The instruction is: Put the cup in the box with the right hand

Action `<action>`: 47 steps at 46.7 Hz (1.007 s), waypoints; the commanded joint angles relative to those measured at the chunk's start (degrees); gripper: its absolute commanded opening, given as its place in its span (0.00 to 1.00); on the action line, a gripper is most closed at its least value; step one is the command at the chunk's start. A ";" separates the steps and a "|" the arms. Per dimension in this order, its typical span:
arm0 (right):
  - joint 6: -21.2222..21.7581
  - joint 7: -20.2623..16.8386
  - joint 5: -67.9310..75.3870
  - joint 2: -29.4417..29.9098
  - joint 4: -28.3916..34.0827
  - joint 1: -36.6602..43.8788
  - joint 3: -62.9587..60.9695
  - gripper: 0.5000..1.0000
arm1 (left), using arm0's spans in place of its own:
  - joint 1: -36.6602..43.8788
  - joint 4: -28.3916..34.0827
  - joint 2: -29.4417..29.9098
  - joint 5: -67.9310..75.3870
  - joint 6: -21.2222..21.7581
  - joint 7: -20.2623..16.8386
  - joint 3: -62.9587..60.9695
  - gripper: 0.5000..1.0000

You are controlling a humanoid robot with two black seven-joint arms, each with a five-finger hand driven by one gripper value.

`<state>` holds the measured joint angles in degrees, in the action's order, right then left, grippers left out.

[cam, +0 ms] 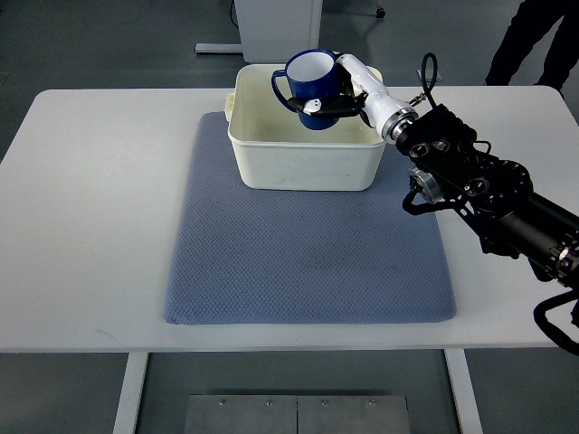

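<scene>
Metal plates (297, 414) at the bottom edge, cut off by the frame, sit nearest the lens beneath a white table (90, 226) whose legs show only in part. On the tabletop lies a blue-grey mat (308, 253), and at its far end stands a white box (303, 145), its near wall facing the camera and its floor mostly visible. The robot's right arm (488, 194), black and jointed, reaches in from the right edge, its lower stretch running out of view. Its right hand (348, 95), white with dark fingers, is clamped around a blue cup (312, 77), held tilted above the box's far side with its white-lined mouth turned towards the upper left and its handle on the left. The cup's right side is hidden behind the hand, and whether its base touches the box cannot be told. No left arm appears. A person's dark trouser legs (534, 41) stand beyond the table at upper right, cropped by the frame
</scene>
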<state>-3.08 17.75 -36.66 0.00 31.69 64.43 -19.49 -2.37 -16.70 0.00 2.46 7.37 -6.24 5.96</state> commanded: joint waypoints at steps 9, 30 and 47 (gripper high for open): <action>0.10 -0.09 0.18 0.00 0.39 -0.36 -0.02 0.98 | 0.00 -0.08 0.00 0.00 0.02 0.00 0.01 1.00; 0.71 -0.35 0.36 0.00 2.32 0.52 0.50 0.99 | 0.00 -0.08 0.00 0.00 0.02 0.00 -0.07 1.00; 0.71 -0.79 1.41 -8.35 10.58 1.58 -0.02 0.99 | 0.00 0.00 0.00 0.00 0.02 0.00 0.01 1.00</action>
<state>-2.36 16.88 -36.02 -6.60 41.14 66.01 -19.43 -2.37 -16.71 0.00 2.46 7.37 -6.25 5.95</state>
